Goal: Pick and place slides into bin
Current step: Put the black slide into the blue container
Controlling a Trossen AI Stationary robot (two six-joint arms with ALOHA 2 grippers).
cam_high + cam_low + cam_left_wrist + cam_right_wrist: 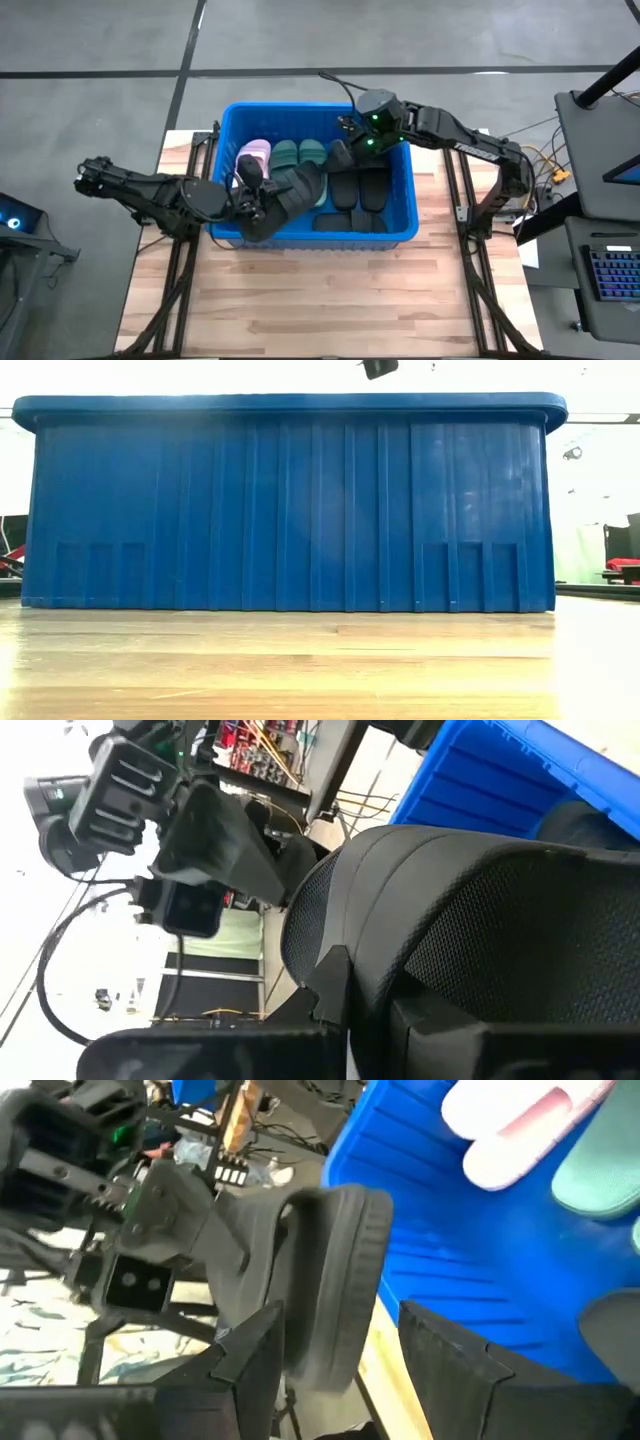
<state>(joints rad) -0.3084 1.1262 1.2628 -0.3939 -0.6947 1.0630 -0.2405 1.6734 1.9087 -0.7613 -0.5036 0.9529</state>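
From table height the bin [290, 510] wall conceals all slides inside. Overhead, the left gripper [262, 200] fingertips are hidden against a black slide [295, 188]. Bin front inner wall: unseen.

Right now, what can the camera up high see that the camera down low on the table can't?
Only the high view shows inside the bin: pink sandals, green sandals, black sandals, and the left tool gripping a black sandal, the right tool open above. Only the low view shows the bin's ribbed outer wall. Both show the blue bin and wooden table.
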